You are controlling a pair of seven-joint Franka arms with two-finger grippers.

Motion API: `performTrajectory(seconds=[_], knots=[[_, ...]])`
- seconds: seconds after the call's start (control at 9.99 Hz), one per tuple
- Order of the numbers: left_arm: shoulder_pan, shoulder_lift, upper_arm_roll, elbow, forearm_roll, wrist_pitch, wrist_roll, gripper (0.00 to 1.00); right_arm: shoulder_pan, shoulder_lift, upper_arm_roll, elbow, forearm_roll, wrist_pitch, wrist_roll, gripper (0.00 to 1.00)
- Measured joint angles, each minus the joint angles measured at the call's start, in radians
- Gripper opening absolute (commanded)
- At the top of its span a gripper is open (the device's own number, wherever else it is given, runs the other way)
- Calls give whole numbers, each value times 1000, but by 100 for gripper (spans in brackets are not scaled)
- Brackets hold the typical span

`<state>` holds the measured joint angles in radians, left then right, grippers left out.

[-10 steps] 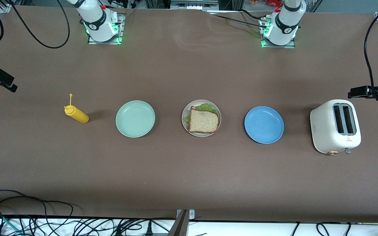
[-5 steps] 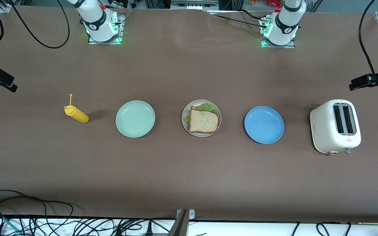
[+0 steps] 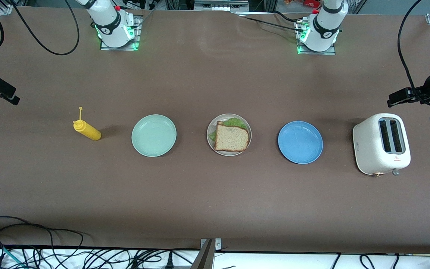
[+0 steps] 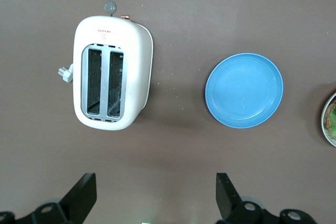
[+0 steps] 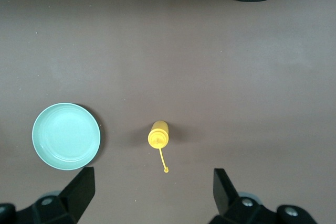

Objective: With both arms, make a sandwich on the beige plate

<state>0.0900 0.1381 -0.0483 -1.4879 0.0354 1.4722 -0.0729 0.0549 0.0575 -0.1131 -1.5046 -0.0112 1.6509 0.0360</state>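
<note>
You have the sandwich (image 3: 231, 136) sitting on the beige plate (image 3: 247, 127) at the middle of the front frame: a brown-crusted toast slice on top, ruffled green lettuce poking out at its upper and left edges. A sliver of that plate also shows at the right edge of the left wrist picture.

Along the same row, the mint green plate (image 3: 153, 135) lies left of centre, toward the right arm's end of the counter (image 3: 215, 194), with the yellow squeeze bottle (image 3: 86, 130) further left again. The blue plate (image 3: 300, 142) lies right of centre, and the white toaster (image 3: 382, 144) stands at the right of the frame, toward the left arm's end, its two slots facing up. All of these stand well apart from one another.

The left hand (image 4: 156, 198) hangs high over the counter with its fingers spread wide and nothing between them; in its wrist picture the toaster sits upper left and the blue plate right of centre. In the front frame you see only part of it at the right edge, just above the toaster.

The right hand (image 5: 152, 195) is likewise up in the air, fingers wide apart and holding nothing; its wrist picture shows the squeeze bottle near the centre and the mint green plate at lower left. In the front frame only a dark piece of it shows at the left edge.
</note>
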Motion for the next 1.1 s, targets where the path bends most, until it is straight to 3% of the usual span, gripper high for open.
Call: performTrajectory(seconds=[0.2, 1.1], knots=[[3, -3, 6, 0, -56, 1, 5, 100, 0, 0, 0, 0, 0, 0, 0, 100], [2, -3, 5, -7, -45, 12, 140, 100, 0, 0, 0, 0, 0, 0, 0, 100]])
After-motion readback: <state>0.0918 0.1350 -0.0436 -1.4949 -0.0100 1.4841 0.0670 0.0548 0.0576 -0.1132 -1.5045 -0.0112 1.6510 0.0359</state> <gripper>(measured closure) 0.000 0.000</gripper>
